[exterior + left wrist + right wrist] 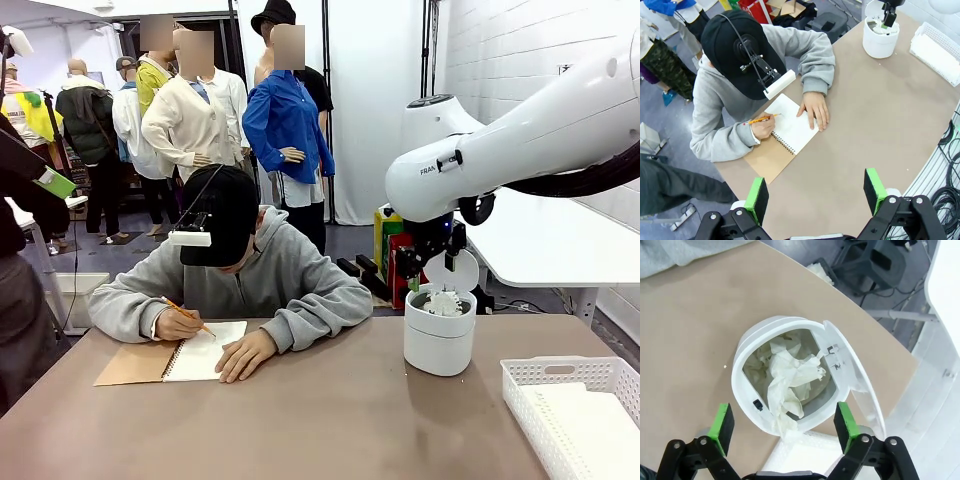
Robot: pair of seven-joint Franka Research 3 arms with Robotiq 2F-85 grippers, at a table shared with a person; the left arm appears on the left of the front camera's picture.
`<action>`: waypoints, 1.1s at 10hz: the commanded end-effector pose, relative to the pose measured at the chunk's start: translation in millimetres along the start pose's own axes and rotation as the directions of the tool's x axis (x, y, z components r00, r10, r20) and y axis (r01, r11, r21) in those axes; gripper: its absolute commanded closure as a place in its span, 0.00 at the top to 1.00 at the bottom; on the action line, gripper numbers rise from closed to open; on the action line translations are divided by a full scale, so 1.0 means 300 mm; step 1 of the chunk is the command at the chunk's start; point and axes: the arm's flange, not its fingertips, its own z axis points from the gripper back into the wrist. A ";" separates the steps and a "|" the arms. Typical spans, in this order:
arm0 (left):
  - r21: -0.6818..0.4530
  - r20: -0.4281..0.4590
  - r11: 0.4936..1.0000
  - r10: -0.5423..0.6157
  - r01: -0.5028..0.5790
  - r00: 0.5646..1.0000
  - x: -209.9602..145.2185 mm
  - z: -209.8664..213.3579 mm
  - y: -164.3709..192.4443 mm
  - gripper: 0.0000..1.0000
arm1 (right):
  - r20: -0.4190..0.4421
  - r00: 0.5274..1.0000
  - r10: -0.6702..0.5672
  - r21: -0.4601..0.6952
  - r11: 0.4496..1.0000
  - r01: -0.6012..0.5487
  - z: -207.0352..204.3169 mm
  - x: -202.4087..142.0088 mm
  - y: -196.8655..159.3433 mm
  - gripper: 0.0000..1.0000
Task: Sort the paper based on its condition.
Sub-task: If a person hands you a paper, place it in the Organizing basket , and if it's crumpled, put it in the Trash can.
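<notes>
**Operator:** State the handling properties of the crumpled paper (790, 377).

**Technician:** Judged as very light, soft and springy. It compresses under the pads and can unfold or snag on the bin rim. Recommended hold: across the densest part of a wad, not on a loose flap. Smooth sheets (590, 420) are limp and hard to pinch flat; take an edge.

**Operator:** Appearance and location?

**Technician:** White, deeply creased wads lie inside the white lidded bin (747, 347), lid open, one tail hanging over the rim. Flat sheets lie in the white basket (560, 372), at the robot's right.

**Operator:** Finger state?

**Technician:** Right gripper (785, 422): spread wide above the bin, holding nothing. Left gripper (816, 192): spread wide, holding nothing, high above the table (865, 125).
</notes>
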 end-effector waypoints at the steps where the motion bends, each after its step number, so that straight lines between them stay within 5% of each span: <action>1: 0.000 0.001 1.000 0.002 -0.002 1.000 -0.002 0.001 0.002 1.00 | 0.018 0.999 -0.028 0.027 0.999 0.028 0.021 -0.032 0.013 1.00; 7: 0.000 0.001 1.000 0.002 -0.002 1.000 -0.002 0.001 0.002 1.00 | 0.138 0.990 -0.006 0.087 0.996 -0.006 0.185 -0.091 0.063 1.00; 8: 0.000 0.001 1.000 0.002 -0.002 1.000 -0.002 0.001 0.002 1.00 | 0.080 0.996 -0.027 0.049 0.999 0.023 0.165 -0.038 0.046 1.00; 11: 0.000 0.001 1.000 0.002 -0.002 1.000 -0.002 0.001 0.002 1.00 | 0.080 0.996 -0.027 0.049 0.999 0.023 0.165 -0.038 0.046 1.00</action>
